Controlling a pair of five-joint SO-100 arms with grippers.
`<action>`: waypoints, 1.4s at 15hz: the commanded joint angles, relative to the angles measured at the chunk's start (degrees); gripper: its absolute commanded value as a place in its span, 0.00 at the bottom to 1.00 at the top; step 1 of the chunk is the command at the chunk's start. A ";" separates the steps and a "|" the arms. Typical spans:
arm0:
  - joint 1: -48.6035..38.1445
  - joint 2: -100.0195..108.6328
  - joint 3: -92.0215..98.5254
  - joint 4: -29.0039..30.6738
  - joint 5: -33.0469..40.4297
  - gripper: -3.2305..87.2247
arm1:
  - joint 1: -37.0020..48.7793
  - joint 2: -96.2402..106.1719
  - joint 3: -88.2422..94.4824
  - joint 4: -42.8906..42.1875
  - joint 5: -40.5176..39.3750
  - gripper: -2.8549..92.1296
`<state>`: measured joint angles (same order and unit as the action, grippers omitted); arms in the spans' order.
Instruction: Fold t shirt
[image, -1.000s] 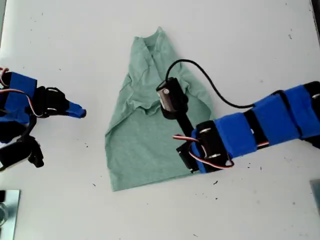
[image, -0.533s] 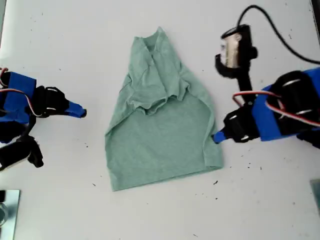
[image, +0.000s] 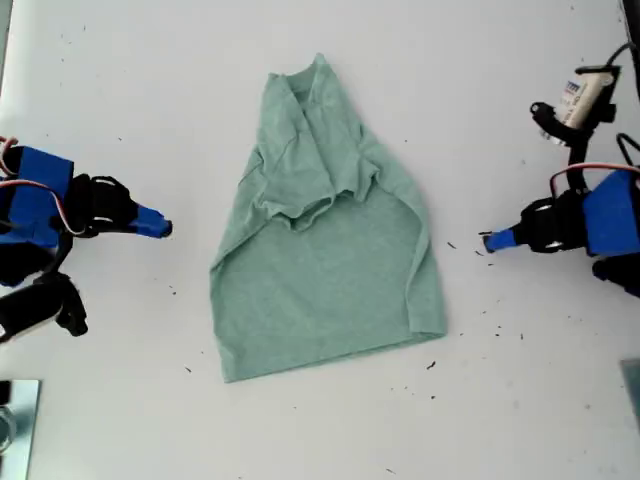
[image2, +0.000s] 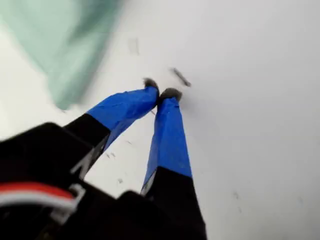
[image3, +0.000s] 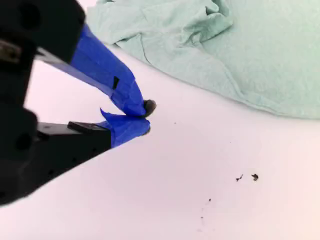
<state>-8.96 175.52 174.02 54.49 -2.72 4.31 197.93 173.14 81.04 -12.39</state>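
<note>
Cloth of one kind only: a single plain pale sage-green short-sleeved t shirt (image: 330, 290) of soft heathered fabric lies flat in the middle of the white table (image: 120, 100). Its round neck points to the table edge at the exterior view's top, its hem to the edge at that view's bottom. The upper part is folded over and rumpled, with a wrinkled ridge across the chest; the lower part is smooth. Two blue-taped grippers hang over bare table, one on each side of the shirt, neither touching it. My first gripper (image: 487, 242), at the exterior view's right, has its fingers (image2: 167, 125) pressed together at the tips. My second gripper (image: 165, 228), at that view's left, likewise has its fingers (image3: 107, 75) pressed together on nothing. Small dark specks (image: 452, 245) dot the table.
</note>
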 joint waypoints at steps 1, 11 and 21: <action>5.36 -10.20 -14.41 4.75 -4.75 0.03 | 1.23 -0.09 2.90 -0.53 -1.32 0.06; 24.26 -63.63 -82.44 32.70 -16.96 0.34 | 3.16 -0.35 3.25 -0.88 -2.64 0.06; 23.38 -82.35 -61.61 3.25 -19.86 0.23 | 1.05 0.00 3.25 -0.97 -2.02 0.06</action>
<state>14.50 92.64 108.90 63.81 -21.18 6.77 198.02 174.46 80.86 -14.41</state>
